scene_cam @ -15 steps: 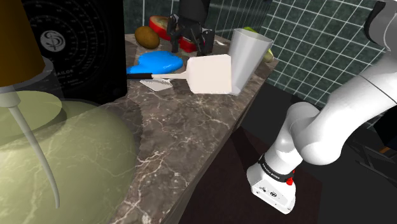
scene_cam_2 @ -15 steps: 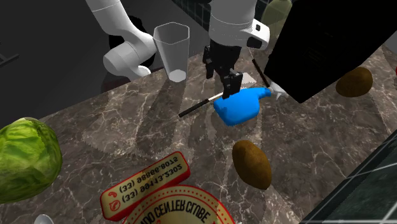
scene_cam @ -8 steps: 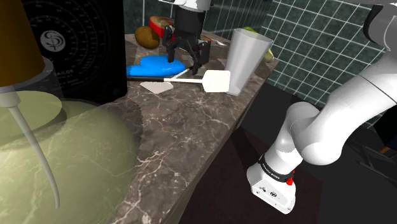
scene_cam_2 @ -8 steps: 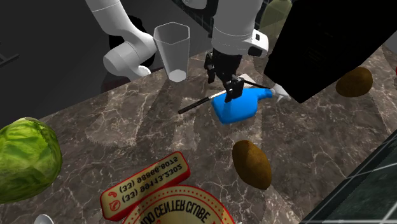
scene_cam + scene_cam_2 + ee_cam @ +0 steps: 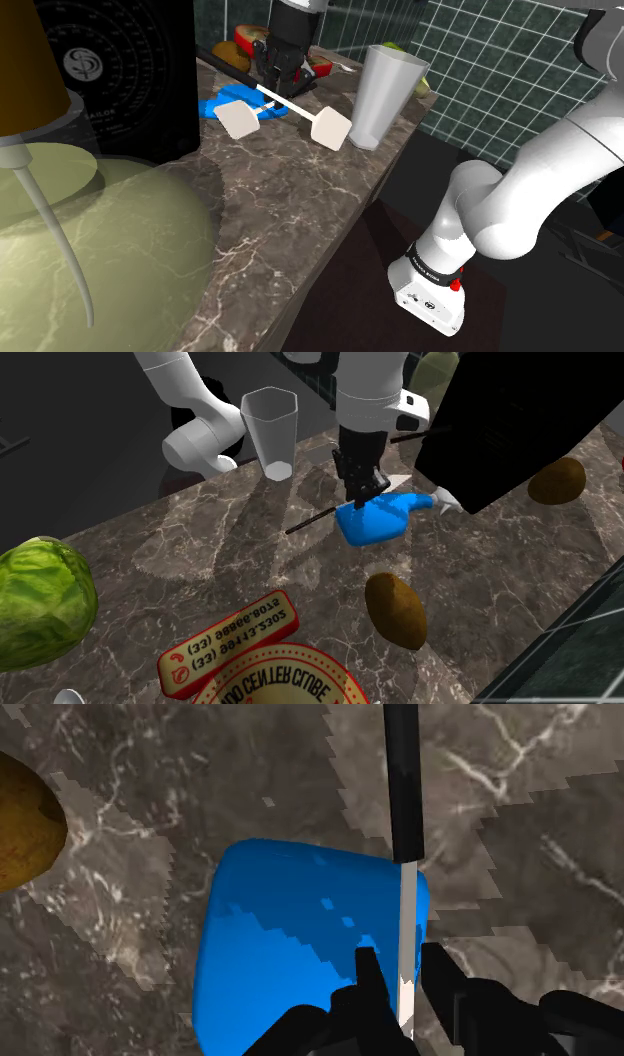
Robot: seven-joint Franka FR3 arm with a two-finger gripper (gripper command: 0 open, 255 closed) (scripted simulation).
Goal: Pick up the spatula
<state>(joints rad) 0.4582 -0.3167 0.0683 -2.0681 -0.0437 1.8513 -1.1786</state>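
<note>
Item: slim spatula (image 5: 330, 128) with black handle, white shaft and flat white blade. You will find it aslant above the brown marble counter (image 5: 300, 220), over a glossy blue moulded object (image 5: 290, 944).

Tool: all-black two-finger gripper (image 5: 400, 959), clamped on the white shaft.

Nearby: grey faceted tumbler (image 5: 385, 95).

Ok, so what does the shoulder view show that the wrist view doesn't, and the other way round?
Shoulder view, of the two: the spatula with its white blade, the grey cup beside it, the dark dial-faced box and the arm's white base. Wrist view, of the two: the close look at the fingers clasping the thin white shaft, a little short of the black handle. Both: the spatula, the blue object under it and the marbled counter.
</note>
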